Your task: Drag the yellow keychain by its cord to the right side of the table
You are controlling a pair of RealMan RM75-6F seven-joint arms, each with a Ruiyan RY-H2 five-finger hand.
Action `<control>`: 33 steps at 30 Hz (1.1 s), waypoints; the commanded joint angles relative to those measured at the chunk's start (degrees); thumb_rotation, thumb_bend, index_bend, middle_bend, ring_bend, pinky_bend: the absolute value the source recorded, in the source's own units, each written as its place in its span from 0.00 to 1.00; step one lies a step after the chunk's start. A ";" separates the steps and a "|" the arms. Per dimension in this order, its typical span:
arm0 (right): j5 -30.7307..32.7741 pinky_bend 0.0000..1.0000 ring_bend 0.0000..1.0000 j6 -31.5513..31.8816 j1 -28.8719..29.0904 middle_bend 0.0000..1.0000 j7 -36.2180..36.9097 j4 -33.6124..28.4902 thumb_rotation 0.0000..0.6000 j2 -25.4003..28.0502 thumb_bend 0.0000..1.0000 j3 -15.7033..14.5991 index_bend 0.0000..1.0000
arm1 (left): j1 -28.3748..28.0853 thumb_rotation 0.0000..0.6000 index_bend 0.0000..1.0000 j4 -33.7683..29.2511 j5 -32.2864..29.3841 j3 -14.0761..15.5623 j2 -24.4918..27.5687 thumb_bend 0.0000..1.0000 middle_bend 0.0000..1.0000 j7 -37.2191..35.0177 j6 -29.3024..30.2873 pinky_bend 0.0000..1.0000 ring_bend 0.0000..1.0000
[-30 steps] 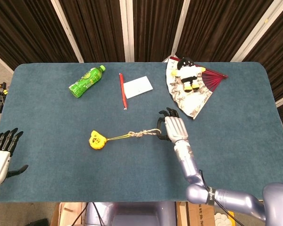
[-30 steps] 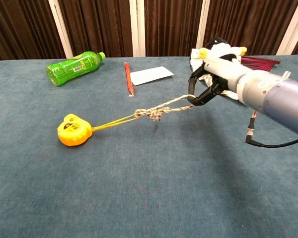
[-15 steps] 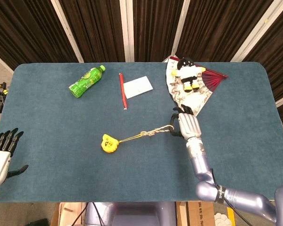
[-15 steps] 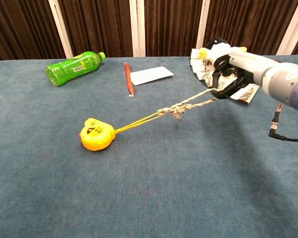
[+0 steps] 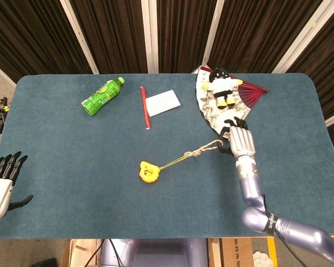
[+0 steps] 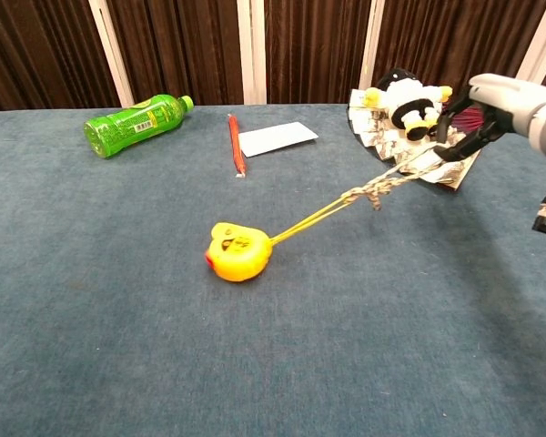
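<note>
A wide table [image 5: 72, 189] covered in blue-green felt fills the floor space, and behind it hangs a wall of dark brown curtains [image 5: 111, 33] broken by pale upright strips.

The right hand [image 5: 241, 142] hovers over the right half of the cloth with its fingers curled around the end of the cord [image 5: 203, 150], which runs taut down and to the left of it. At the far end of that cord, well to the left of the hand and a little nearer the front edge, the yellow keychain [image 5: 148, 171] lies on the felt about mid-table.

Just beyond the hand, close to its fingertips, a paper fan [image 5: 225, 114] lies spread open with red ribs on its right side; a small plush toy [image 5: 221, 86], black, white and yellow, sits on top of it. In the chest view the cord passes in front of the fan's lower edge.

Farther left of the hand, toward the back, a white card [image 5: 162, 102] lies beside a red wrapped sausage, and beyond those a green bottle [image 5: 102, 95] lies on its side.

The left hand [image 5: 1, 181] is at the table's front left corner, well apart from everything, fingers straight and spread, holding nothing.
</note>
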 commanded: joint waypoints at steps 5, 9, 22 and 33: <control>0.98 0.00 0.00 -0.33 -0.95 0.23 0.97 1.07 1.00 2.10 0.51 0.40 0.70 | -0.01 1.00 0.00 -0.02 0.13 0.04 0.00 0.00 0.00 0.08 0.01 0.00 0.00; 1.53 0.00 0.00 -0.51 -1.41 0.23 1.24 1.73 1.00 3.29 0.51 0.50 0.70 | 0.01 1.00 0.00 -0.03 0.28 0.07 -0.03 0.00 0.00 0.18 0.12 0.00 0.00; 4.88 0.00 0.00 -1.08 -2.30 0.23 2.53 5.66 1.00 5.95 0.51 2.25 0.70 | 0.06 1.00 0.00 -0.12 0.66 0.19 -0.06 0.00 0.00 0.56 0.33 0.00 0.00; 8.00 0.00 0.00 -2.64 -2.75 0.23 4.33 12.15 1.00 7.69 0.51 4.46 0.70 | 0.06 1.00 0.00 -0.13 0.78 0.19 -0.25 0.00 0.00 1.15 0.40 0.00 0.00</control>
